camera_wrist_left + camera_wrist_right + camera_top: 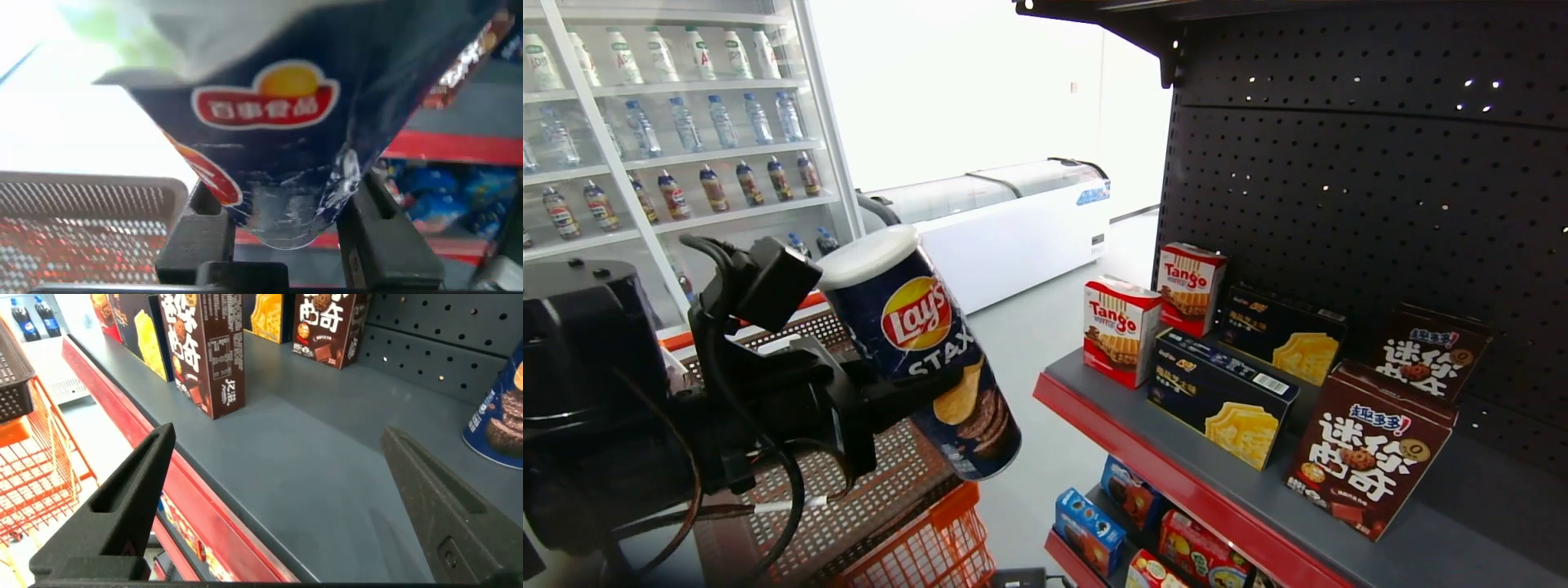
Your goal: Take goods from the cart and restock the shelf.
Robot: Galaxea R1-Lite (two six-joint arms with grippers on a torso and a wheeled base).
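Chip can in hand above the cart, not yet on the shelf.

My left hand [894,396] pinches the tilted chip can [920,343] around its middle, over the cart [915,539] at 9 o'clock in the head view. The shelf [1462,523] lies at 3 o'clock, with boxes [1225,400] lined along it. My right hand [286,498] is spread wide and holds nothing, above bare shelf deck near another can [498,416] standing there. I judge the pick done. The carry across and the placing are left.
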